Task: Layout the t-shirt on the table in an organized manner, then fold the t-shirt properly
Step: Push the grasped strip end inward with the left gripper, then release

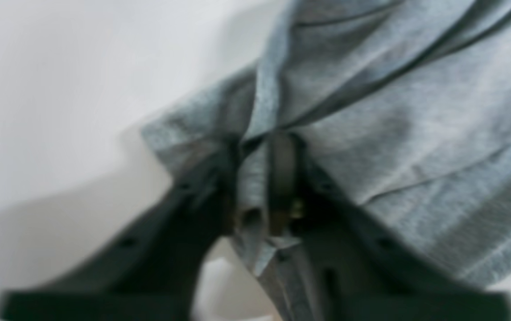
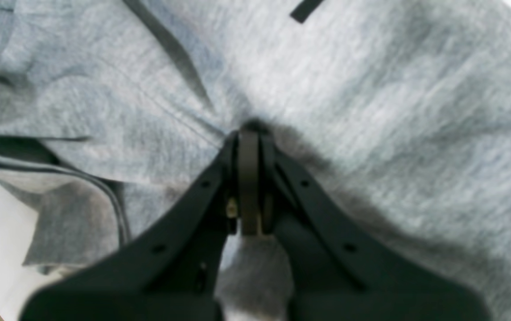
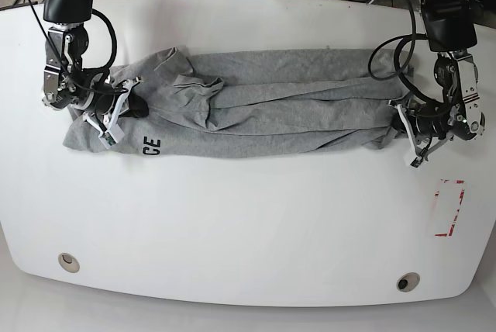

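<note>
— Base view first, from the left edge: what have you got?

— My right gripper [image 3: 133, 107] sits at the left end of the t-shirt [image 3: 263, 111], pressed into the cloth just above the dark lettering [image 3: 152, 145]. In the right wrist view my jaws stand pressed together on a pucker of grey fabric [image 2: 349, 102], and creases fan out from that pinch. A dark printed bar shows at the top of that frame.

— And the shirt itself?

— It lies as a long, rumpled band across the upper half of the table [image 3: 248, 231], stretched between my two arms, with folds running along its length and a bunched lump left of centre.

— The right end?

— My left gripper [image 3: 401, 124] meets the shirt's narrowed end at the right of the base view. In the left wrist view, which is blurred, my jaws are nearly together with a gathered edge of fabric [image 1: 393, 116] pinched between them, and white tabletop fills the left of that frame.

— Anything else on the table?

— A red tape rectangle [image 3: 449, 208] at the lower right, well apart from the shirt, and two round grommet holes [image 3: 68, 261] near the bottom edge.
</note>
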You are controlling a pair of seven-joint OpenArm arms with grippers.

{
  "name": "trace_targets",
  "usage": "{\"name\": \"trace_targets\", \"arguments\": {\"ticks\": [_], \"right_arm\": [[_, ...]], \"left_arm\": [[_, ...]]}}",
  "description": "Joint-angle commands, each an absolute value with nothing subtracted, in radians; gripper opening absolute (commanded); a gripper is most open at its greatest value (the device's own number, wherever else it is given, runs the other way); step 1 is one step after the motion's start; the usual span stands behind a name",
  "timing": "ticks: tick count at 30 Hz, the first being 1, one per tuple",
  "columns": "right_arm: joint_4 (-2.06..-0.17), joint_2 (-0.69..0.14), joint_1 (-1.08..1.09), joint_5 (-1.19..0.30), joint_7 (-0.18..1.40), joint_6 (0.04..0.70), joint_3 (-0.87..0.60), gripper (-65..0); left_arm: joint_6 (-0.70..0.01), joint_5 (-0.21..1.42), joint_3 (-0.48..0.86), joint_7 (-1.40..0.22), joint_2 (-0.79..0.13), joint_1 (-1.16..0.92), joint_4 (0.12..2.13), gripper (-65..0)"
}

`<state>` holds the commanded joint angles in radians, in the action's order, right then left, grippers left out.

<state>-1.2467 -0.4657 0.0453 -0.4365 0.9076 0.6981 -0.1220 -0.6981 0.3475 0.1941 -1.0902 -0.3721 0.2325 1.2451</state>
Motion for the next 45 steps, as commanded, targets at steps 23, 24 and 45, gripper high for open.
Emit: {"name": "trace_targets", "arguments": {"ticks": [23,24,45], "right_arm": [[-1.247,-0.466,0.047,-0.437,0.908,0.698,-0.124,-64.2],[-1.247,-0.466,0.047,-0.437,0.908,0.698,-0.124,-64.2],[-1.247,-0.466,0.045,-0.437,0.911,0.698,-0.124,-64.2]], "left_arm": [[-0.698,0.348,0.200,-1.164,-0.392,-0.070,1.788,-64.7],[-0.698,0.348,0.203,-1.164,-0.392,-0.079,1.796,-64.7],[-0.698,0.346,0.295,-1.184,-0.437,-0.166,1.825,-64.4]]}}
